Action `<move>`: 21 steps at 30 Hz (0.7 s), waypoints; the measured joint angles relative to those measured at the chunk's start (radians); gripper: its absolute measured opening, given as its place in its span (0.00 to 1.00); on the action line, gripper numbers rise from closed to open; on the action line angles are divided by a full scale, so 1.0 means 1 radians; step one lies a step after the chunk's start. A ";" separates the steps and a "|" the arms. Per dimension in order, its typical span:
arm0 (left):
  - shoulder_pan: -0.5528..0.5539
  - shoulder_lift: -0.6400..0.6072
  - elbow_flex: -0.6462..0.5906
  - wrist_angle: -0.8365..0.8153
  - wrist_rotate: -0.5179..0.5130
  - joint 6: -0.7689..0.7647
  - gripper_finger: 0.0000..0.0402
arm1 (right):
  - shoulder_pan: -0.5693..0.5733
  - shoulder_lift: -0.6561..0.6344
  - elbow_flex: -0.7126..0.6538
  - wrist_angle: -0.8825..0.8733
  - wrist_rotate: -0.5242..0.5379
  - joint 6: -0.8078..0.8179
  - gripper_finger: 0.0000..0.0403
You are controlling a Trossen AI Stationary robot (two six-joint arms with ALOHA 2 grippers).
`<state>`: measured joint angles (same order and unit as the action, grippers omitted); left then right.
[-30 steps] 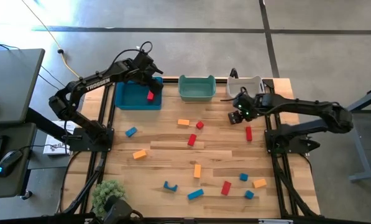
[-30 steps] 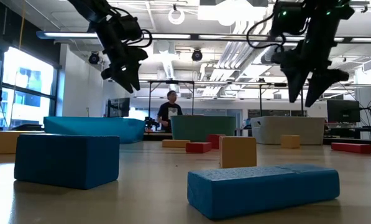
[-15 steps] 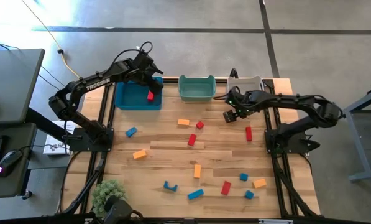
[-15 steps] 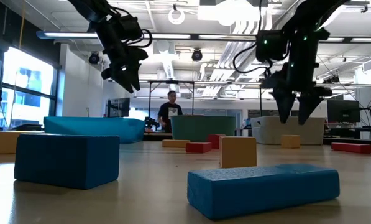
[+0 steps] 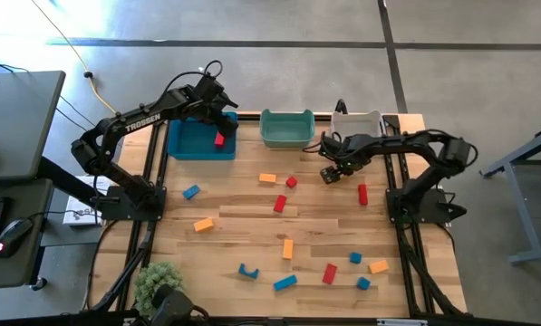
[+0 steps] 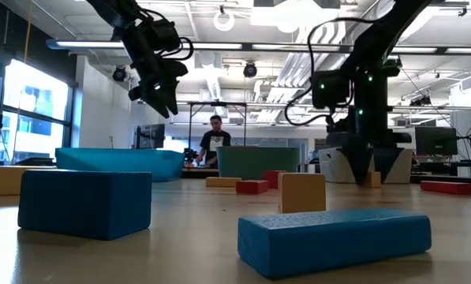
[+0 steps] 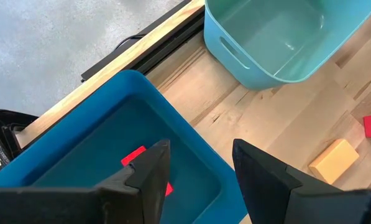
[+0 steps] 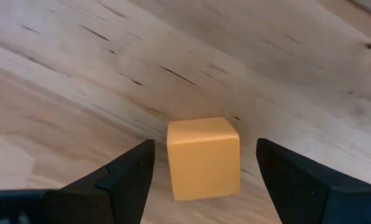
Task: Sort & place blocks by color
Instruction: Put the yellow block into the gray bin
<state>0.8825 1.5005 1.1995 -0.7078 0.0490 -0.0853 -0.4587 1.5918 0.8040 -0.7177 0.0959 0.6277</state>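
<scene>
Right gripper (image 8: pixel 201 180) open, straddling orange cube (image 8: pixel 203 157), upper right of tabletop (image 5: pixel 243 217). Risk: off-centre closing squirts cube sideways. Left gripper (image 7: pixel 197 165) open, empty.

"TROSSEN" in white on left arm (image 5: pixel 143 120); no other text legible
</scene>
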 joint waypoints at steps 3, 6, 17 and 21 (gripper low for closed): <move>0.000 0.000 0.000 0.000 0.000 0.000 0.41 | 0.000 0.018 0.005 0.007 -0.004 0.000 0.58; 0.000 0.000 0.000 0.000 0.000 0.000 0.41 | 0.000 0.018 0.005 0.018 -0.012 0.000 0.46; 0.000 0.000 0.000 0.000 0.000 0.000 0.41 | 0.000 0.005 0.045 -0.006 -0.013 -0.007 0.27; 0.000 0.000 0.000 0.000 0.000 -0.015 0.41 | 0.000 0.005 0.129 -0.078 -0.009 -0.035 0.27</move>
<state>0.8825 1.5009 1.1995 -0.7082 0.0490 -0.1002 -0.4587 1.5970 0.9332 -0.7956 0.0865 0.5927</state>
